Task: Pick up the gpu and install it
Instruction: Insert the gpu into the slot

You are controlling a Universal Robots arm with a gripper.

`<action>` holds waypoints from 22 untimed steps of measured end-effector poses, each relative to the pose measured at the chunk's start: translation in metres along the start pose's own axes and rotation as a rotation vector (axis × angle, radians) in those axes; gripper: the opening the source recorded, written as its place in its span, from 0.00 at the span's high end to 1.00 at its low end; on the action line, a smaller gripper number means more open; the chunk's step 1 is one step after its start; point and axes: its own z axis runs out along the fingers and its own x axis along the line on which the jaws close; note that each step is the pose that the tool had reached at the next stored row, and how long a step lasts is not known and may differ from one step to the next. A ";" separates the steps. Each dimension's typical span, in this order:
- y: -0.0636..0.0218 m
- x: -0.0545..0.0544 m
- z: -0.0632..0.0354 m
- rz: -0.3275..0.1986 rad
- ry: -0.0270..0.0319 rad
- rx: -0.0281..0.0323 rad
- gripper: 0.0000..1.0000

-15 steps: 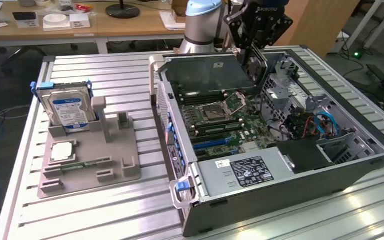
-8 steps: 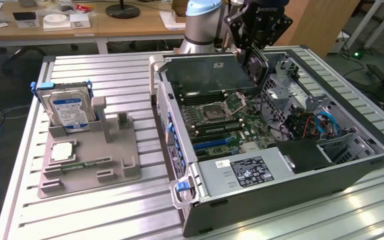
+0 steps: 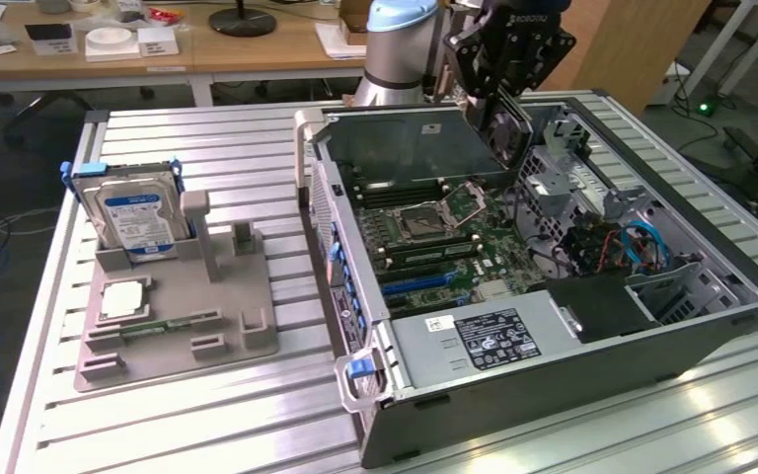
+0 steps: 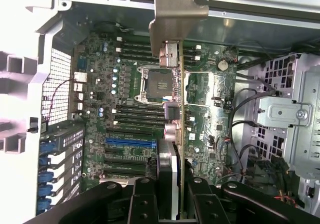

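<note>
Gripper: the gripper (image 3: 501,91) is clamped on the gpu, with one dark finger (image 4: 142,199) on each face of the card.
Gpu: the gpu (image 3: 508,133) hangs from the gripper on edge, in the air over the open case and touching nothing below.
Bracket: the pale metal bracket (image 4: 175,14) is at the end of the card away from the fingers and sits near the case wall.
Case: the case (image 3: 695,326) lies on its side with the panel off, and its opening is straight under the gripper.
Board: the green board (image 3: 445,247) is directly beneath the held card, well below it.
Socket: the CPU socket (image 4: 152,82) is under the gripper and just beside the line of the card's edge.
Slots: a blue slot (image 4: 131,142) and dark slots lie beneath the gripper, to one side of the card and close to the fingers.
Supply: the grey power supply (image 3: 478,341) is at the end of the case far from the gripper.
Drive: the hard drive (image 3: 135,212) stands upright in a grey stand (image 3: 208,296), outside the case and well apart from the gripper.
Stick: a green memory stick (image 3: 169,324) lies flat on the stand, well apart from the gripper.
Table: a ribbed metal table (image 3: 221,425) carries the case and the stand.
</note>
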 end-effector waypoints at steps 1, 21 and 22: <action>0.0000 0.000 0.0000 -0.005 0.0000 -0.0006 0.72; -0.0026 0.000 0.0000 -0.077 0.0008 -0.0080 0.72; -0.0028 0.000 0.0000 -0.079 0.0009 -0.0082 0.72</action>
